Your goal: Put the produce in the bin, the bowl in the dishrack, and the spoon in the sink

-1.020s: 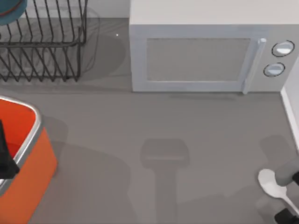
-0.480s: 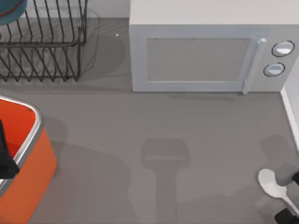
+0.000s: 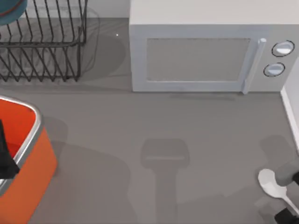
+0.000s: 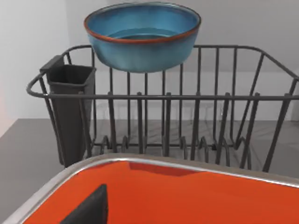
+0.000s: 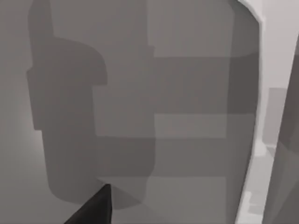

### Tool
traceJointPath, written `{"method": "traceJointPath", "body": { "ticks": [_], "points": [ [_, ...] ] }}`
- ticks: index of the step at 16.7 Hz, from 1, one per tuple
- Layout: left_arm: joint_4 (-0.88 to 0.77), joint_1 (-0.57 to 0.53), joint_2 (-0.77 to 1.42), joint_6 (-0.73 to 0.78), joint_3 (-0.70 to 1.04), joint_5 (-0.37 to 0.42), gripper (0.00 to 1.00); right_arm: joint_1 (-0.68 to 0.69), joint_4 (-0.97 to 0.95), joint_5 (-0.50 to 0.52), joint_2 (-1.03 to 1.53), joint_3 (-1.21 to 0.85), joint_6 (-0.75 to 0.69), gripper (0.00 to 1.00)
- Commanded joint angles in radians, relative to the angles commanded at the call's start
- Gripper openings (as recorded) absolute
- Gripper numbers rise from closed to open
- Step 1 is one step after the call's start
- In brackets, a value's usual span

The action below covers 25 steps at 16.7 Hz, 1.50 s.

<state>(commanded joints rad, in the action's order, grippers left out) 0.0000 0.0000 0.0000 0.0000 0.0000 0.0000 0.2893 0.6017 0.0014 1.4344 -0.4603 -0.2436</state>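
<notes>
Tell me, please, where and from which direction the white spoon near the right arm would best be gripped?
Probably by its thin handle. The spoon lies flat on the table at the top view's lower right, its oval head toward the left and the handle running toward the lower right corner. Coming straight down from above, fingers closing across the handle, looks best.

Non-task stuff: microwave (image 3: pixel 205 56), light grey/white, at back of tabletop (image 3: pixel 140 121), centre-to-right in top view. Door shut, mesh window panel in the middle, vertical bar handle (image 3: pixel 252 65) on its right side. Two round knobs (image 3: pixel 279 58) stacked on the front, right of the handle. Tabletop is plain grey w/ soft shadows on it. Dark utensil cup (image 4: pixel 70 112) clipped at one end of the rack, upright. White wall (image 3: pixel 292 98) along right edge.
</notes>
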Motion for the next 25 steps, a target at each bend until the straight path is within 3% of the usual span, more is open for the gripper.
{"method": "traceJointPath", "body": {
  "ticks": [3, 4, 8, 16, 25],
  "points": [
    [0.000, 0.000, 0.000, 0.000, 0.000, 0.000, 1.00, 0.000, 0.000, 0.000, 0.000, 0.000, 0.000, 0.00],
    [0.000, 0.000, 0.000, 0.000, 0.000, 0.000, 1.00, -0.004, 0.099, -0.007, -0.074, -0.052, -0.002, 0.00],
    [0.000, 0.000, 0.000, 0.000, 0.000, 0.000, 1.00, -0.005, 0.174, -0.006, -0.096, -0.112, -0.003, 0.00],
    [0.000, 0.000, 0.000, 0.000, 0.000, 0.000, 1.00, -0.009, 0.564, -0.006, -0.233, -0.348, -0.010, 0.00],
    [0.000, 0.000, 0.000, 0.000, 0.000, 0.000, 1.00, -0.032, 0.587, -0.005, -0.212, -0.422, -0.025, 0.00]
  ]
}}
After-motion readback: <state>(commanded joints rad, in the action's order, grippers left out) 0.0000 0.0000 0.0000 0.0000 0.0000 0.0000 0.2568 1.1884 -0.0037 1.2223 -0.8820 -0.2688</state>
